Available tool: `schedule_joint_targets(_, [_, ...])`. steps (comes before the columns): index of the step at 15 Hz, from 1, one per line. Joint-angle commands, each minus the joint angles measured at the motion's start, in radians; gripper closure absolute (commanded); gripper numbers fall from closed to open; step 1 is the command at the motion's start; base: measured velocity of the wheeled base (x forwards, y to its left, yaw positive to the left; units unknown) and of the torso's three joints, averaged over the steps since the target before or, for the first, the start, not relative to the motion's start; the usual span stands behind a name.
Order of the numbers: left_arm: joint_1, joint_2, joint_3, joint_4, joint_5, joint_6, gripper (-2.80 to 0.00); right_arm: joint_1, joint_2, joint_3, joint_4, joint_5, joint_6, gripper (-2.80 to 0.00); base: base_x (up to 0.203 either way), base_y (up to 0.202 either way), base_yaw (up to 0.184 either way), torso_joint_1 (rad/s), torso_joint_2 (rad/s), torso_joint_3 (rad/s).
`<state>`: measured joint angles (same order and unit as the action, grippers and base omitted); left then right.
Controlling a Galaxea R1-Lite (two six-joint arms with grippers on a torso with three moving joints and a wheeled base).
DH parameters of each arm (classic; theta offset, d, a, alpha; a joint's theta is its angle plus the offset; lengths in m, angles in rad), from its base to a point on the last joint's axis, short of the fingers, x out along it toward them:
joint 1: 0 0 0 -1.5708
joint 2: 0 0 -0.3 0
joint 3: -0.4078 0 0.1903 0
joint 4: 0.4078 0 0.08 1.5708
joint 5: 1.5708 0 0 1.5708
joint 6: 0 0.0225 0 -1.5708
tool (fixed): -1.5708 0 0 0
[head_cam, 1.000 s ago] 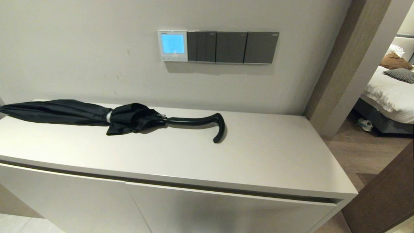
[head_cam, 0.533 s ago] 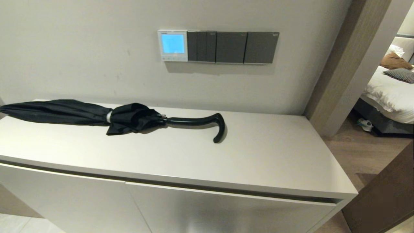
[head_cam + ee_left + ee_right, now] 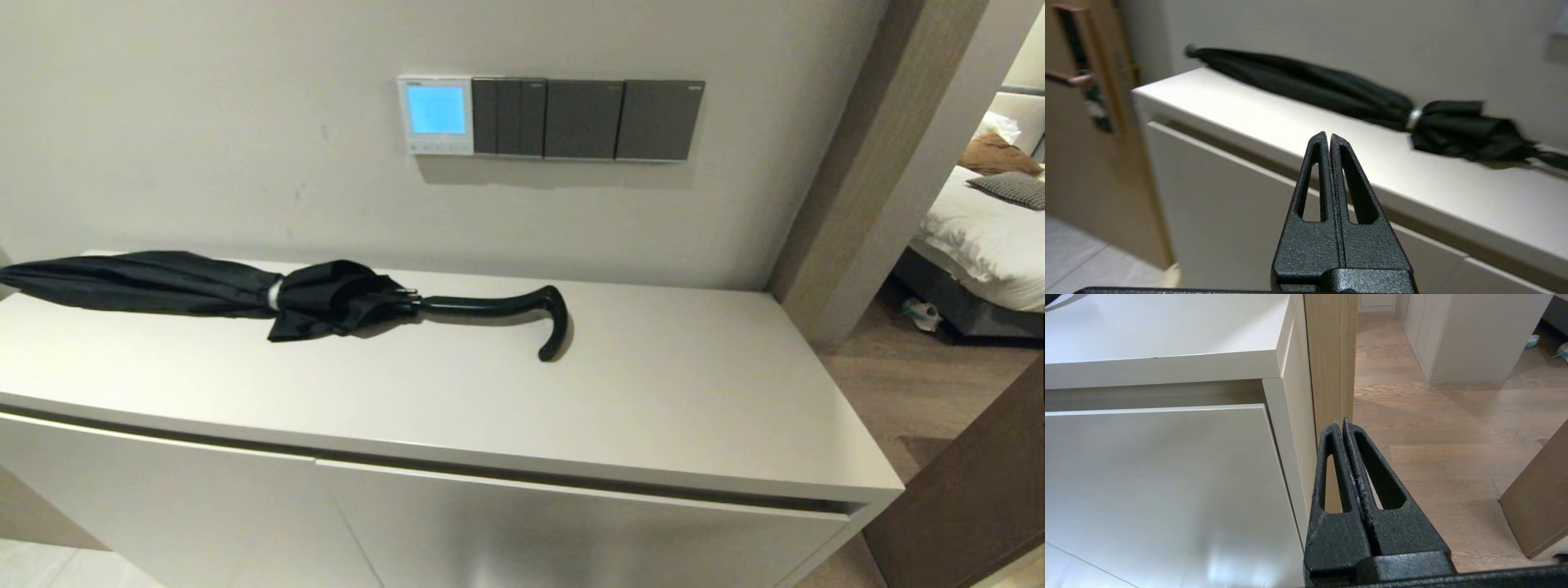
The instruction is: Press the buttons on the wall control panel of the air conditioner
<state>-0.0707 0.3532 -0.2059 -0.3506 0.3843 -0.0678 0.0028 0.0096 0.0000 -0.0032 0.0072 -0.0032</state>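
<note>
Nothing moved; white control panel (image 3: 436, 115) glows blue, left gripper (image 3: 1329, 136), right gripper (image 3: 1345, 424) clenched

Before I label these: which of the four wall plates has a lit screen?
The air conditioner's wall control panel, leftmost in the row: white with a glowing blue screen; the other three plates are dark grey.

No writing can be read on the wall control panel (image 3: 436, 115) (its screen glows blank blue).
</note>
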Motion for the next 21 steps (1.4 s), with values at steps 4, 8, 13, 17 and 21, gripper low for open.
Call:
schedule_joint_targets(4, [0.089,-0.022,0.051,-0.004,0.001,-0.003,0.0,0.0,0.0,0.0,0.0,0.0,0.0,0.0,0.0,0.0,0.0,0.0,0.0,0.0])
schedule_joint_targets(8, [0.092,-0.13,0.203,0.051,-0.142,0.043,0.0,0.0,0.0,0.0,0.0,0.0,0.0,0.0,0.0,0.0,0.0,0.0,0.0,0.0])
schedule_joint_targets(13, [0.091,-0.157,0.203,0.142,-0.183,0.072,0.0,0.0,0.0,0.0,0.0,0.0,0.0,0.0,0.0,0.0,0.0,0.0,0.0,0.0])
schedule_joint_targets(17, [0.089,-0.161,0.198,0.193,-0.268,0.143,0.0,0.0,0.0,0.0,0.0,0.0,0.0,0.0,0.0,0.0,0.0,0.0,0.0,0.0])
schedule_joint_targets(21, [0.088,-0.172,0.199,0.189,-0.22,0.155,0.0,0.0,0.0,0.0,0.0,0.0,-0.001,0.0,0.0,0.0,0.0,0.0,0.0,0.0])
